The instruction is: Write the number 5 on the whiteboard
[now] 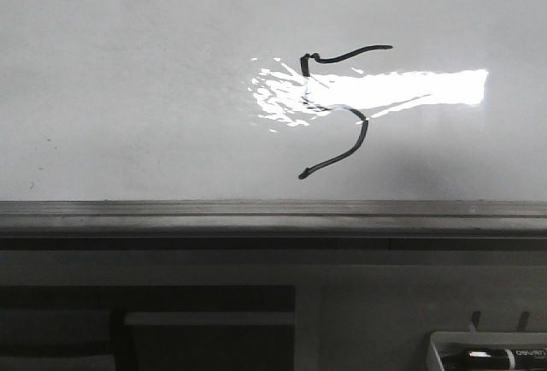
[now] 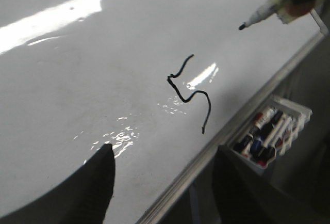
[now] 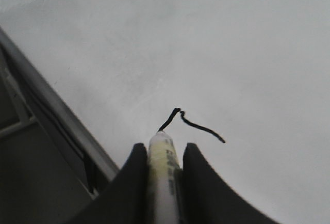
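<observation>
The whiteboard (image 1: 128,89) fills the front view, with a bright glare patch at its middle. On it stands the number 5 (image 1: 338,110) in thin black strokes: a wavy top bar, a short stem and a curved hook. My right gripper (image 3: 164,149) is shut on a white and yellow marker (image 3: 165,177). In the left wrist view that marker (image 2: 263,12) hangs with its black tip apart from the number 5 (image 2: 188,92). My left gripper (image 2: 164,149) is open over the board's lower edge, with nothing between its fingers. Neither gripper shows in the front view.
A grey metal edge strip (image 1: 256,213) runs along the bottom of the board, with dark furniture (image 1: 214,320) below it. A white tray (image 2: 296,111) holding several markers hangs below the strip on the right, seen also as the tray (image 1: 438,350) in the front view.
</observation>
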Motion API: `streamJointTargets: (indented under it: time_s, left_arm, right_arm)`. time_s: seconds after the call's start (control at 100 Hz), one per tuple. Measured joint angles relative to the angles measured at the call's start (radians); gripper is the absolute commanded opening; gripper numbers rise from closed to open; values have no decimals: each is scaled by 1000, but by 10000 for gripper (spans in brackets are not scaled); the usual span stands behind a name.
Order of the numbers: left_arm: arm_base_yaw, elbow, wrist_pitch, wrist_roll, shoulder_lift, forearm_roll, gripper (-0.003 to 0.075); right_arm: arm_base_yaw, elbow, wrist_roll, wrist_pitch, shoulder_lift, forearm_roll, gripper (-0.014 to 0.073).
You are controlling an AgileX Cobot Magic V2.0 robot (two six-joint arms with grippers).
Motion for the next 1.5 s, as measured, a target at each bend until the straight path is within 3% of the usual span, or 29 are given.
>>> streamJointTargets:
  time_s: [0.21, 0.4, 0.8, 0.92, 1.22, 1.5]
  left_arm:
    - [0, -177, 255, 249, 215, -54, 351]
    - [-11, -246, 370, 380, 358, -147, 348]
    - [-203, -263, 266, 416, 453, -175, 340]
    - [-212, -263, 247, 417, 464, -177, 264]
    - [-217, -264, 281, 430, 464, -159, -21]
    - [-219, -265, 299, 448, 464, -141, -20]
  right_arm:
    - [193, 0, -145, 3, 86, 4, -69]
    - [325, 0, -175, -82, 142, 8, -69]
    - [412, 0, -183, -163, 147, 48, -69]
    - [416, 0, -183, -168, 147, 55, -69]
    - [423, 0, -185, -172, 149, 55, -69]
    - [432, 0, -185, -167, 155, 63, -69]
